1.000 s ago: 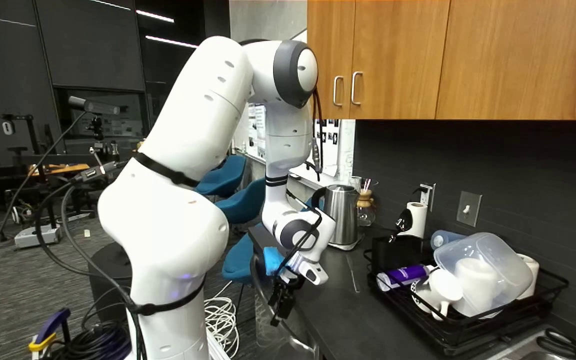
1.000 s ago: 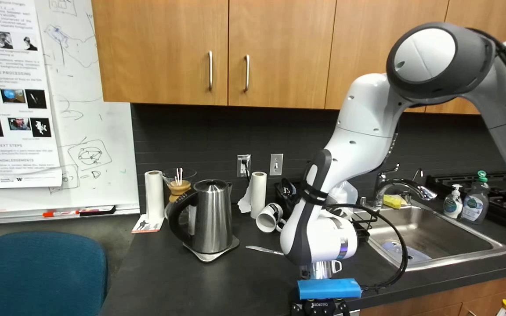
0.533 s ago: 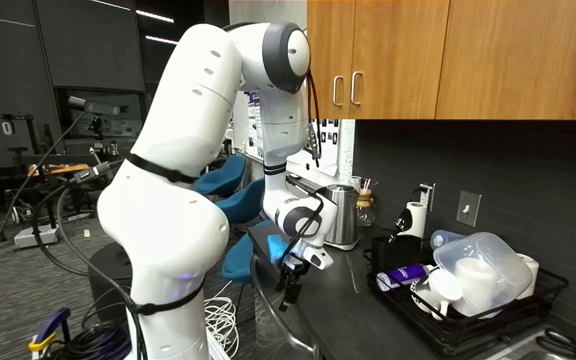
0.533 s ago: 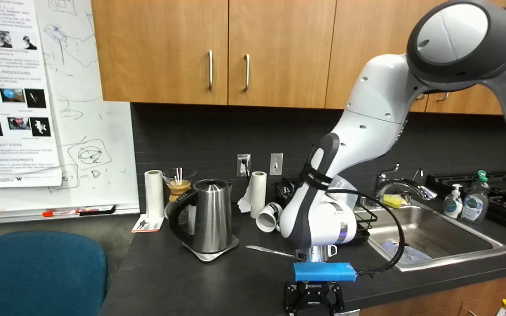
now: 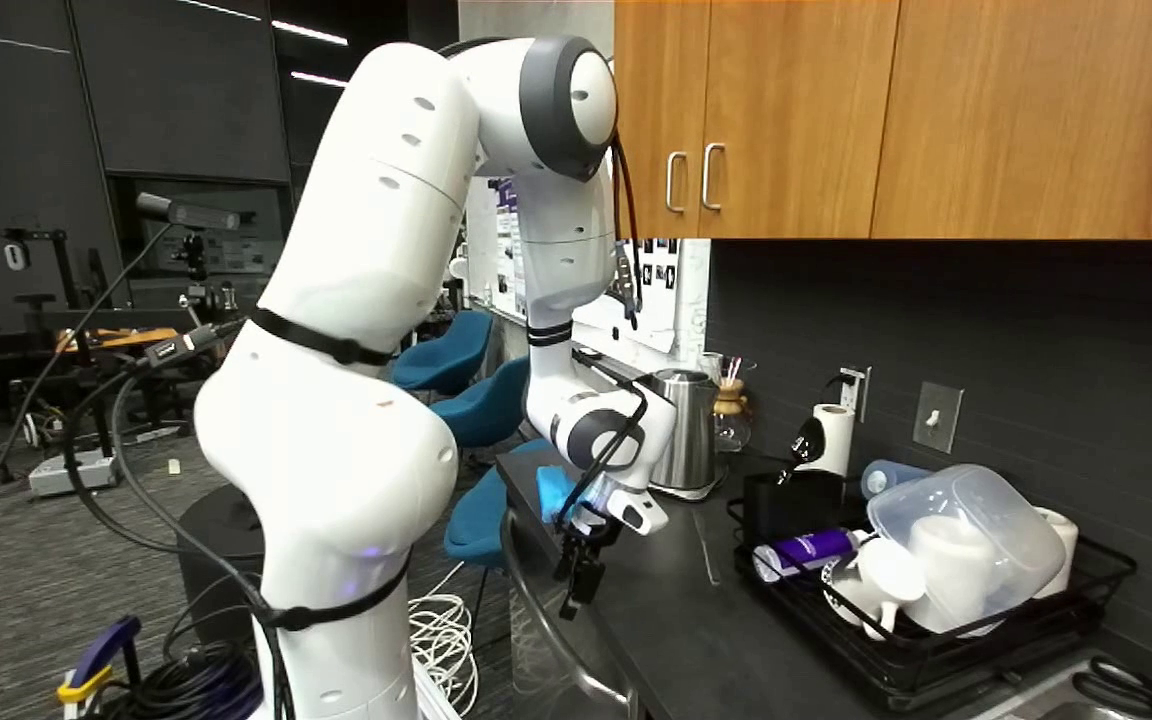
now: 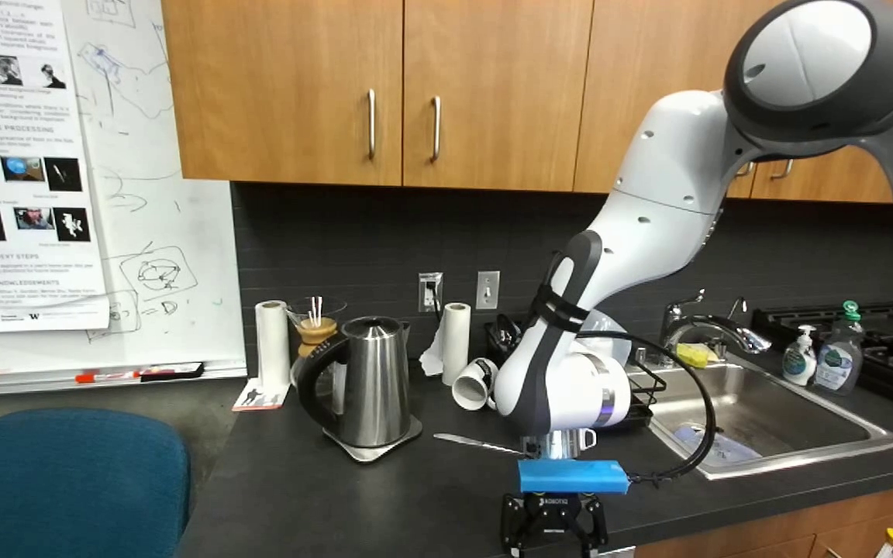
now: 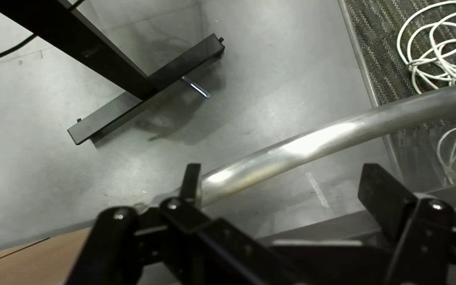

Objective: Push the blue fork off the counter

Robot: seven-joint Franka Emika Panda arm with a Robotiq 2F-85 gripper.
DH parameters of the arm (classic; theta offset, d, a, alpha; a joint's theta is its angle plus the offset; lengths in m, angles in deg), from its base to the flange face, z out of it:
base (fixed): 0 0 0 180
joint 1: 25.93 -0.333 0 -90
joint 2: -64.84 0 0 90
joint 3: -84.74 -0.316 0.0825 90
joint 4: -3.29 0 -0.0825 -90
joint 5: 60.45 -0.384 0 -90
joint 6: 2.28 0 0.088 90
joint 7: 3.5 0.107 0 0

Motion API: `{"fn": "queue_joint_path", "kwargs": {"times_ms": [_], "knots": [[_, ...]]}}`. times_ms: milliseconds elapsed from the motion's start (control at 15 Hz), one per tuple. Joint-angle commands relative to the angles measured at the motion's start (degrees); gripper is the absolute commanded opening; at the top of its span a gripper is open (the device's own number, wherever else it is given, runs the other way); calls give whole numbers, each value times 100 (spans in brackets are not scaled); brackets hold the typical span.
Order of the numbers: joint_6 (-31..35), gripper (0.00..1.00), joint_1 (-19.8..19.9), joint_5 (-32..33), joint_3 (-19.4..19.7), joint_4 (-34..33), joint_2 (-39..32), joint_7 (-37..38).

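A thin blue handle, seemingly the blue fork (image 7: 197,88), lies on the floor in the wrist view. One end goes out of sight at the foot of a black stand, so I cannot see tines. No blue fork shows on the visible part of the dark counter (image 6: 384,504), which also shows in an exterior view (image 5: 696,640). My gripper (image 7: 283,182) is open with nothing between its fingers. It points down at the counter's front edge, well above the floor. In an exterior view the gripper (image 5: 581,588) is beside that edge; in an exterior view its fingertips (image 6: 553,542) are cut off.
A curved metal rail (image 7: 303,146) runs below the gripper, beside the black stand (image 7: 109,51). A silver knife (image 6: 474,442) and a steel kettle (image 6: 375,387) stand or lie on the counter. A dish rack (image 5: 896,650) is farther along.
The arm has lifted and the gripper has risen a little beside the counter's front edge. It moved slightly toward the kettle end in the first half second, then only a little. The knife and kettle have not moved.
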Motion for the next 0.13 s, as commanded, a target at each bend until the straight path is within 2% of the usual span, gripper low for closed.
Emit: {"fn": "queue_joint_path", "kwargs": {"times_ms": [0,67], "knots": [[-9,100,38,35,-29,-8,0,28],[-11,100,38,35,-29,-8,0,29]]}}
